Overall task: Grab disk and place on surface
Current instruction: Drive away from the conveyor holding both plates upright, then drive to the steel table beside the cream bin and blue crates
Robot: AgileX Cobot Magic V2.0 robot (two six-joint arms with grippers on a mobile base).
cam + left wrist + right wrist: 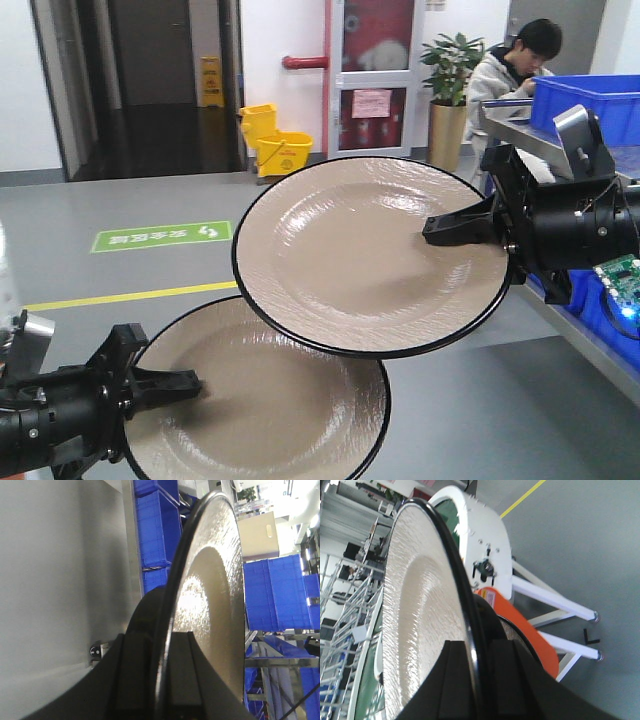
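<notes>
Two beige disks with black rims hang in the air over the grey floor. The upper disk (365,250) is pinched at its right rim by my right gripper (447,227), shut on it. The lower disk (265,405) is pinched at its left rim by my left gripper (183,384), also shut. The upper disk overlaps the lower one's far edge in the front view. In the left wrist view the lower disk (215,580) stands edge-on between the jaws of the left gripper (167,672). The right wrist view shows the upper disk (415,610) clamped in the right gripper (480,677). The dark tabletop surface is out of view.
Blue bins (590,100) on a metal rack line the right side, with a standing person (520,65) behind. A yellow mop bucket (275,140) and a plant (450,90) stand at the back. The white conveyor frame (492,545) with its green belt (367,680) lies beyond the right gripper.
</notes>
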